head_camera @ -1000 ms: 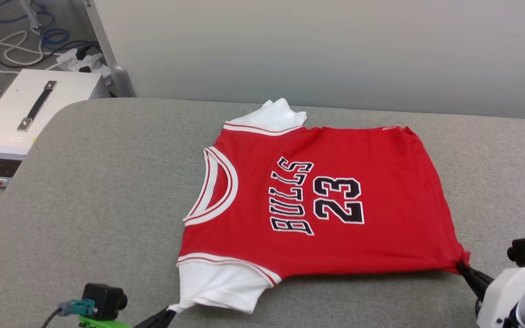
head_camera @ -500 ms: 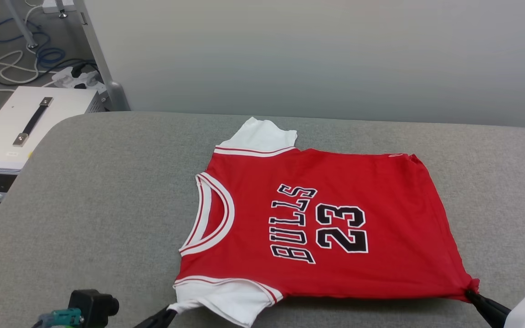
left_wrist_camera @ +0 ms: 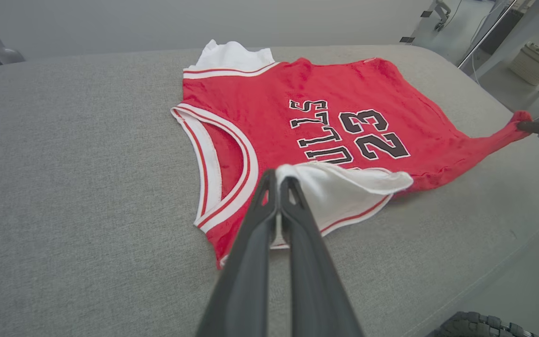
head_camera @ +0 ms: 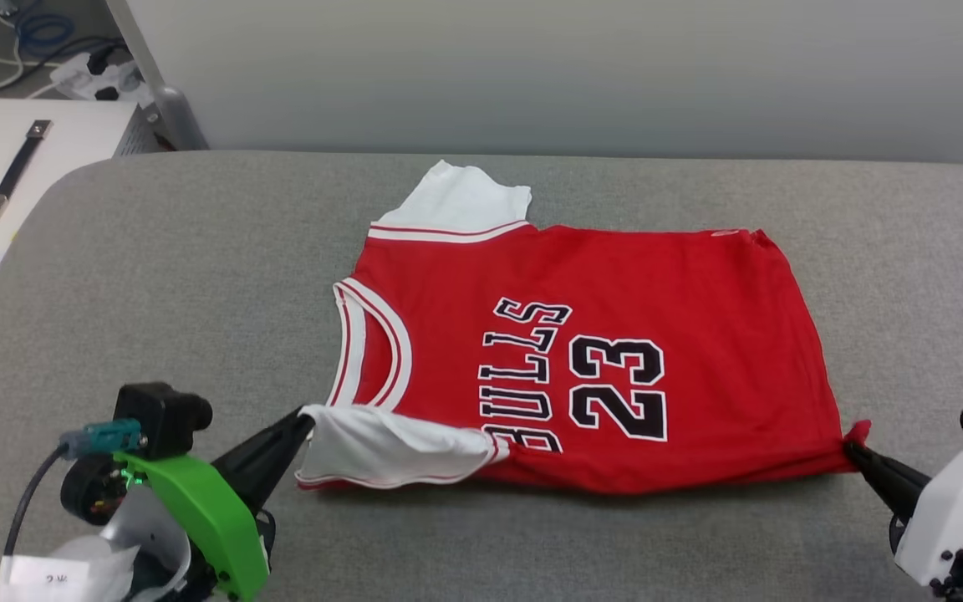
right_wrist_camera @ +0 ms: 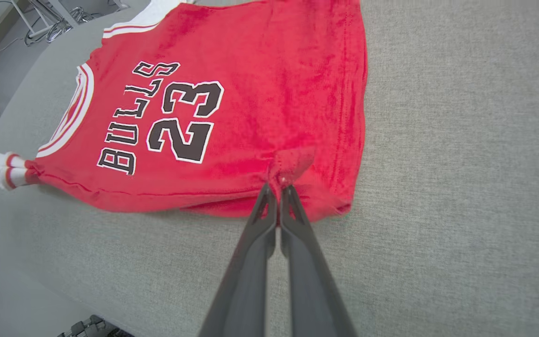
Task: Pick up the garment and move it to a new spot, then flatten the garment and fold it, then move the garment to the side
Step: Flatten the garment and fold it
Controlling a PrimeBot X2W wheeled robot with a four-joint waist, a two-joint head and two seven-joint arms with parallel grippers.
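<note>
The garment, a red jersey with white sleeves and "BULLS 23" lettering, lies spread on the grey cushioned surface, neck to the left. My left gripper is shut on the near white sleeve, lifted and folded over the red body. My right gripper is shut on the near hem corner, raised slightly off the surface. The far sleeve lies flat. In the left wrist view the garment stretches toward the right gripper.
A white box with a black handle stands beyond the surface's left edge, with cables and a power strip behind it. A pale wall runs along the far side. Bare grey surface surrounds the garment.
The camera has shifted. My left gripper has lifted the near sleeve and carried it inward over the jersey's body; the near edge has begun to fold. The right gripper still holds the hem corner.
</note>
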